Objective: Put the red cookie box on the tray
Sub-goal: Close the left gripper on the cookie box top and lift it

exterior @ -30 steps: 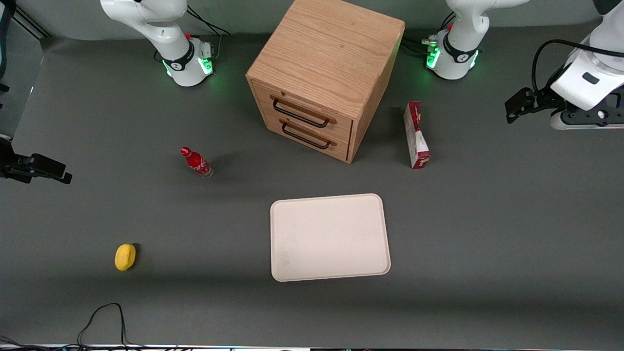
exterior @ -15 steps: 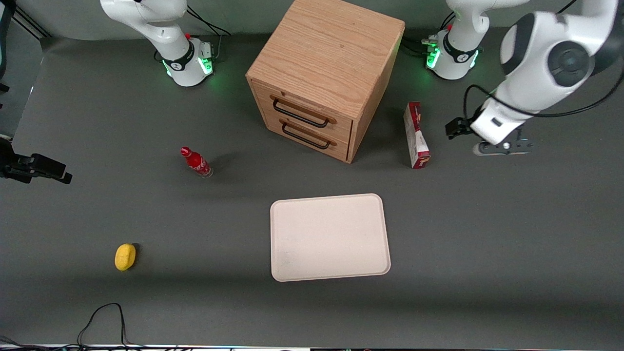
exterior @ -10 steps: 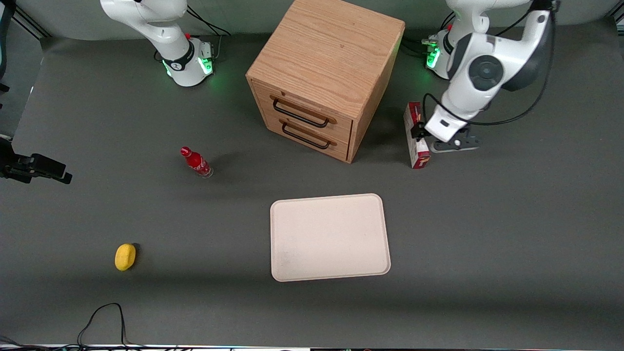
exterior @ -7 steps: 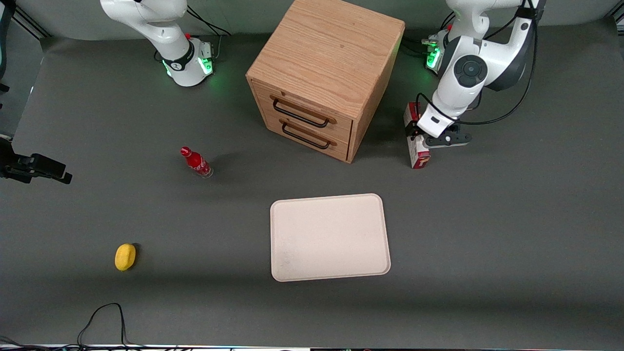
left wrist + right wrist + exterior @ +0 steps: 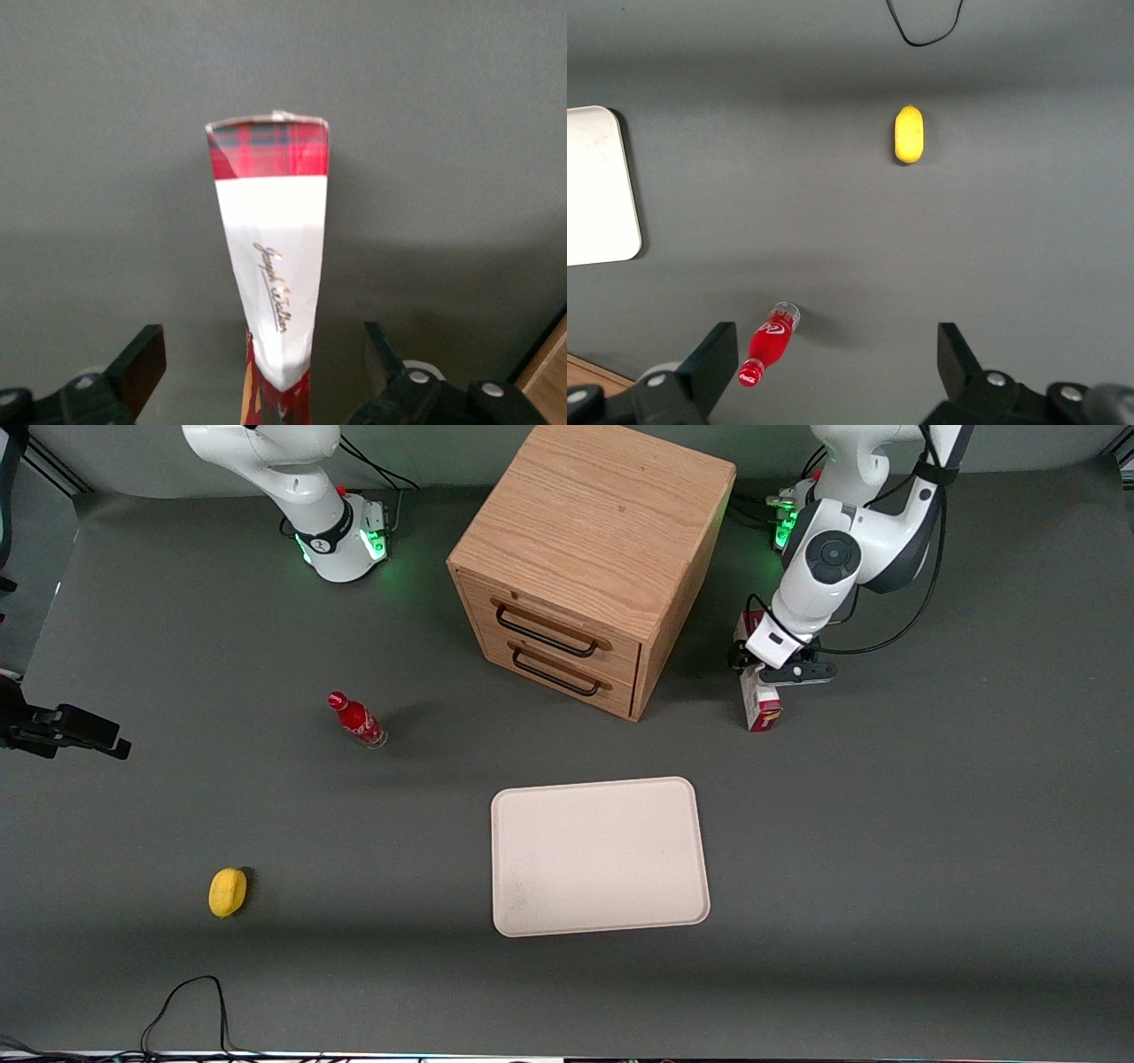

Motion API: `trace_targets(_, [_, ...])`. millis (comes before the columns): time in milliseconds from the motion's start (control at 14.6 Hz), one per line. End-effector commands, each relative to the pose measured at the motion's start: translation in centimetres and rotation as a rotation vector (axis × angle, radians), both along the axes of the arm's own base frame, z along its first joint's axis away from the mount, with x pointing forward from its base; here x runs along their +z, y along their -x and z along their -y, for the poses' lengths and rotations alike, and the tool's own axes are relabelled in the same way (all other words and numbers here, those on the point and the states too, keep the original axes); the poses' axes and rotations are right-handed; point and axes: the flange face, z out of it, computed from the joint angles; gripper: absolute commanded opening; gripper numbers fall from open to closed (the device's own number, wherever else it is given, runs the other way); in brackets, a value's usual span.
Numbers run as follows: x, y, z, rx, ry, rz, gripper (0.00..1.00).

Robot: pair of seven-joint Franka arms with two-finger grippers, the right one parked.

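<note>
The red cookie box (image 5: 763, 708) stands on its thin long edge on the grey table, beside the wooden cabinet and toward the working arm's end. My left gripper (image 5: 754, 664) hangs directly over the box and hides its middle in the front view. In the left wrist view the gripper (image 5: 263, 356) is open and the box (image 5: 273, 221) runs between the two fingers, with a clear gap on each side. The cream-white tray (image 5: 598, 856) lies flat, nearer the front camera than the box, with nothing on it.
The wooden two-drawer cabinet (image 5: 589, 540) stands close beside the box, both drawers shut. A small red bottle (image 5: 357, 720) and a yellow object (image 5: 228, 891) lie toward the parked arm's end. A black cable (image 5: 182, 1001) loops at the table's near edge.
The left arm has swung in from the working arm's end of the table and come down over the box, so its open fingers now straddle the box. The box has not moved.
</note>
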Motion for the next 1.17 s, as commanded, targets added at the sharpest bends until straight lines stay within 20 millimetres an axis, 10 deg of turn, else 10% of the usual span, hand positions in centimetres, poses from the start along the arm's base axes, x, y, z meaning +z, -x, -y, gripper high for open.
trace_targets(0, [-0.4,1.3,0.9,0.003,-0.003,0.002,0.53])
trace_targets(137, [-0.7,1.6,0.9,-0.002,-0.01,-0.02,0.0])
trace_targets(618, [1.4,-0.4,2.2,-0.008,-0.015,-0.051,0.0])
trace_targets(1098, [18.5,-13.0,2.3,-0.018,0.051,-0.059,0.0])
